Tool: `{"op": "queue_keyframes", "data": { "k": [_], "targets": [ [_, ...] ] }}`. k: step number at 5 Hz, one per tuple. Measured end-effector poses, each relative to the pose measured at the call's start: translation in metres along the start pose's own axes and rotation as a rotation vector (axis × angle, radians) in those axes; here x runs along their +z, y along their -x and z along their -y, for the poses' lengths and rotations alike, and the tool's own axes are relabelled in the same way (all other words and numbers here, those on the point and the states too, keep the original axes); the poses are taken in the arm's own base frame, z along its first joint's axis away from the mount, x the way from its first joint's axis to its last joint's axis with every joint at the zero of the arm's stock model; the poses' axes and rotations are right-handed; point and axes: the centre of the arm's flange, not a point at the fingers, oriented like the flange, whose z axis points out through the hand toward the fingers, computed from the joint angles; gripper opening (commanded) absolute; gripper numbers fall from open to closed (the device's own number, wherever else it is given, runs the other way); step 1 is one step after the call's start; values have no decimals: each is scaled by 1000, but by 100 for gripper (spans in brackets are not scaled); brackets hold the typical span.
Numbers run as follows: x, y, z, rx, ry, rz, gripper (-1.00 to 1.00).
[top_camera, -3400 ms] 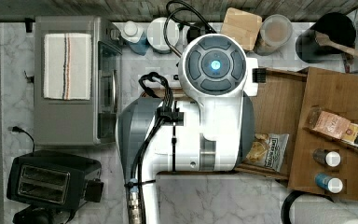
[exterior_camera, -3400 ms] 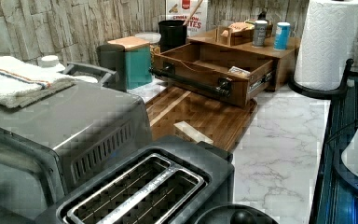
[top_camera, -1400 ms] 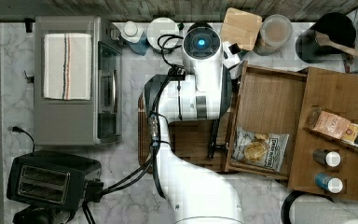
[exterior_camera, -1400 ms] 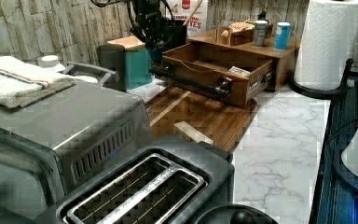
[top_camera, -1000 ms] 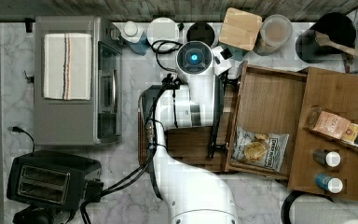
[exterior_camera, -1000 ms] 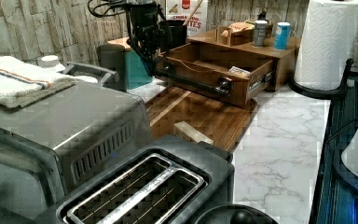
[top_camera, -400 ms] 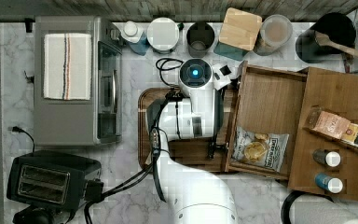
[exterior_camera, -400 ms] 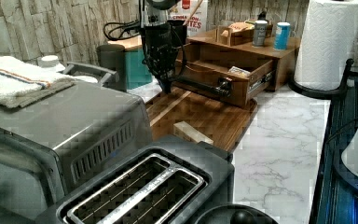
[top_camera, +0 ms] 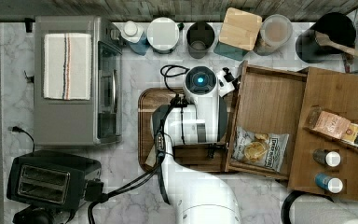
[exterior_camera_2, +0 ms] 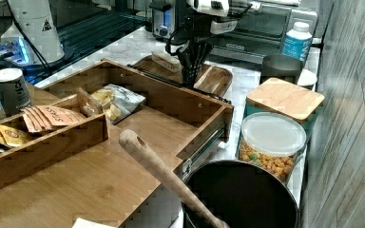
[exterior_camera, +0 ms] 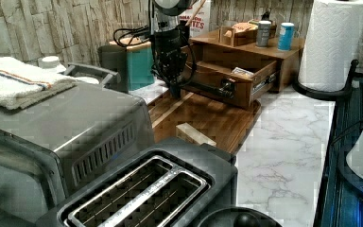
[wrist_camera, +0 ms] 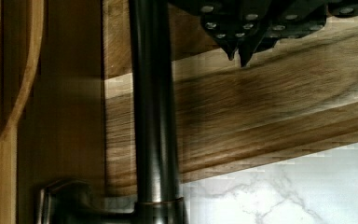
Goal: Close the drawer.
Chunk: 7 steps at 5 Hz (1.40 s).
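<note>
The drawer (top_camera: 265, 100) stands pulled out of its cabinet toward the top view's left, with a snack bag (top_camera: 260, 150) lying inside. Its dark bar handle (wrist_camera: 151, 116) runs along the front, large in the wrist view. My gripper (exterior_camera: 174, 91) hangs fingers-down just in front of the drawer's front (exterior_camera: 227, 87), near its middle. The gripper (wrist_camera: 238, 52) is shut, tips together, a little apart from the handle and over the tray's wood. In the right view the gripper (exterior_camera_2: 191, 76) is just beyond the drawer's front wall (exterior_camera_2: 171, 80).
A dark rounded-corner wooden tray (top_camera: 148, 126) lies under the arm, with a small wooden block (exterior_camera: 194, 134) on it. The cabinet top (top_camera: 349, 93) carries packets and bottles. A toaster oven (top_camera: 74, 84), a toaster (top_camera: 46, 182), back-row canisters (top_camera: 240, 29) and a paper towel roll (exterior_camera: 331, 42) surround the spot.
The arm has swung from over the back-row canisters toward the tray and come down in front of the drawer's front. The drawer has not moved.
</note>
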Motion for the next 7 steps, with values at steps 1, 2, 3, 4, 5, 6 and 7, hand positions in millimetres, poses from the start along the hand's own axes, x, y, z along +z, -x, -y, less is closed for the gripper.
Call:
{"op": "queue_keyframes", "data": {
  "k": [1,2,3,4,5,6,7],
  "targets": [
    [-1,-1,-18,-30,-2,3,-100],
    [-6,-8,-42,-46,-2,-7,-100],
    [-4,-15,-71,-50,9,25,-100],
    [0,-29,-105,-69,17,82,-100],
    [8,-43,-139,-31,25,91,-100],
    [12,-46,-176,29,33,89,-100],
    [16,-44,-209,41,90,60,-100]
  ]
}}
